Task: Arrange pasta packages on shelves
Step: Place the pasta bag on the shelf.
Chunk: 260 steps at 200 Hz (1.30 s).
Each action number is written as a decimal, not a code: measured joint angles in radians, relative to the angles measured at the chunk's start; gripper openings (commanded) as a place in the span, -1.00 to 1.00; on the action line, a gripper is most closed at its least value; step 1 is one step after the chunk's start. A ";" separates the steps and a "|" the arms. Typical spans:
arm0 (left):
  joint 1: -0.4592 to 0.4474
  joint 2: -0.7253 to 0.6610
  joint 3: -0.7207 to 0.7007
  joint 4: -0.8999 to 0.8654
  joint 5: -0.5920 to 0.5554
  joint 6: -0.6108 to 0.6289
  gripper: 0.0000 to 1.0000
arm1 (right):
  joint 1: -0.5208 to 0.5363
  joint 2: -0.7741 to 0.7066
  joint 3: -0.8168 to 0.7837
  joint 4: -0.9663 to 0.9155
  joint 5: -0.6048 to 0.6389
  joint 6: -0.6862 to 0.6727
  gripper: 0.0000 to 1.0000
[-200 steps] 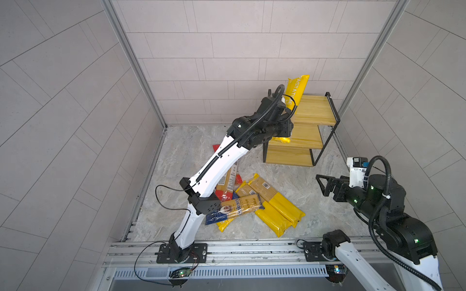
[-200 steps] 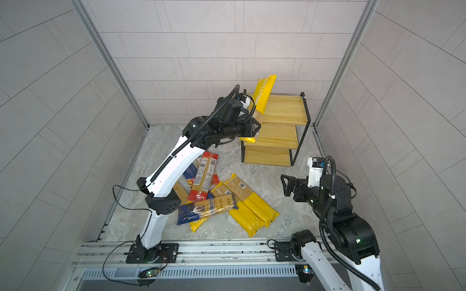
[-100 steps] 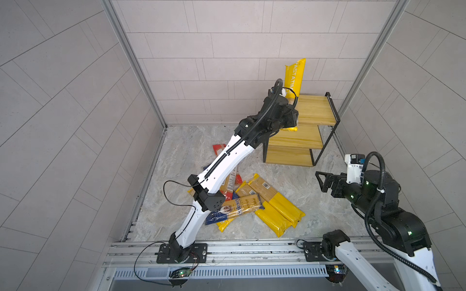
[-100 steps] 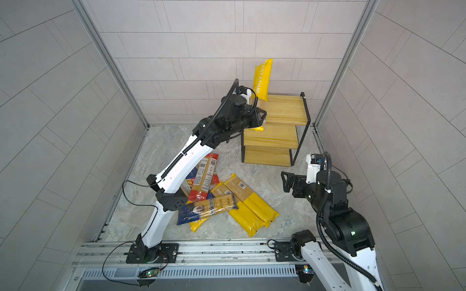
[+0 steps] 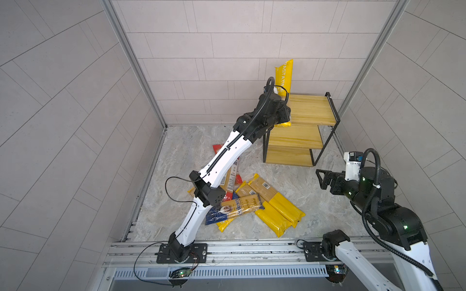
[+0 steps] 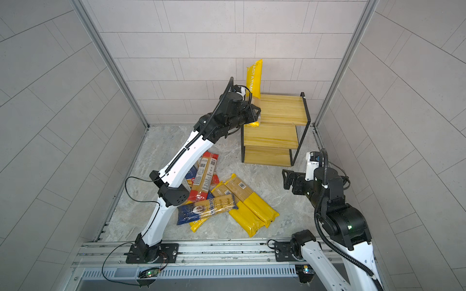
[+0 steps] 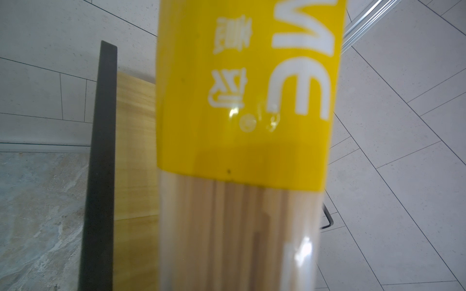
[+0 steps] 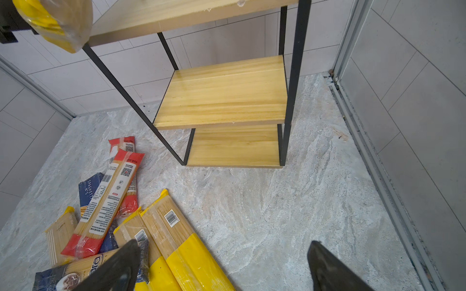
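Top views, both: left gripper point(image 5: 285, 114) clamped on one yellow pack point(image 5: 285, 75), held upright at the 9 o'clock edge of the shelves point(image 5: 312, 110), themselves at 1 o'clock on the floor point(image 5: 315, 201); remaining packs point(image 5: 252, 204) heaped at 6 o'clock; right gripper point(image 5: 320, 179) spread wide, empty
Left wrist: held pack fills the middle of the frame
Right wrist: lower tiers point(image 8: 222, 93) bare; judged nothing shelved yet

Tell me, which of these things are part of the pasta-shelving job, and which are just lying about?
Belongs to the job: yellow pasta pack, gripped by the left hand; pile of pasta packs on the floor; wooden shelves; right hand, open and empty.
Just there: metal rail; black cable; tiled walls.
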 measured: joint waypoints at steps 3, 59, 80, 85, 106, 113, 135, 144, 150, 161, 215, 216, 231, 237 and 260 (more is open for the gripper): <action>0.000 0.001 0.000 0.000 0.002 -0.002 -0.89 | 0.000 0.000 -0.002 0.000 0.000 0.000 0.98; 0.000 0.009 0.000 0.006 0.042 -0.014 -0.71 | 0.000 0.000 -0.018 0.005 0.001 0.000 0.99; 0.002 0.009 0.000 0.009 0.051 -0.015 -0.54 | 0.000 0.000 -0.022 0.007 0.003 0.000 0.98; 0.002 0.009 0.000 0.011 0.054 -0.015 -0.46 | 0.000 0.000 -0.022 0.008 0.003 0.000 0.98; 0.006 0.009 0.000 0.013 0.061 -0.018 -0.16 | 0.000 0.000 -0.022 0.009 0.004 0.000 0.98; 0.006 0.009 0.000 0.014 0.063 -0.018 -0.02 | 0.000 0.000 -0.022 0.009 0.006 0.000 0.98; 0.009 0.009 0.001 0.023 0.064 -0.022 0.20 | 0.000 0.000 -0.022 0.008 0.008 0.000 0.99; 0.012 0.009 0.002 0.024 0.063 -0.022 0.27 | 0.000 0.000 -0.022 0.008 0.008 0.000 0.98; 0.014 0.009 0.003 0.027 0.063 -0.022 0.28 | 0.000 0.000 -0.022 0.008 0.008 0.000 0.98; 0.018 0.009 0.006 0.031 0.062 -0.023 0.28 | 0.000 0.000 -0.022 0.008 0.008 0.000 0.98; 0.034 0.008 0.041 0.117 0.074 -0.026 0.28 | 0.000 -0.006 -0.022 0.008 0.009 0.000 0.99; 0.034 0.008 0.041 0.117 0.076 -0.028 0.28 | 0.000 -0.006 -0.022 0.008 0.009 0.000 0.99; 0.034 0.008 0.041 0.117 0.089 -0.034 0.28 | 0.000 -0.003 -0.019 0.005 0.014 0.000 0.99; 0.034 0.008 0.041 0.116 0.095 -0.036 0.28 | 0.000 0.000 -0.015 0.001 0.017 0.000 0.99; 0.027 0.005 0.041 0.093 0.109 -0.031 0.27 | 0.000 0.015 0.003 -0.009 0.027 -0.004 0.99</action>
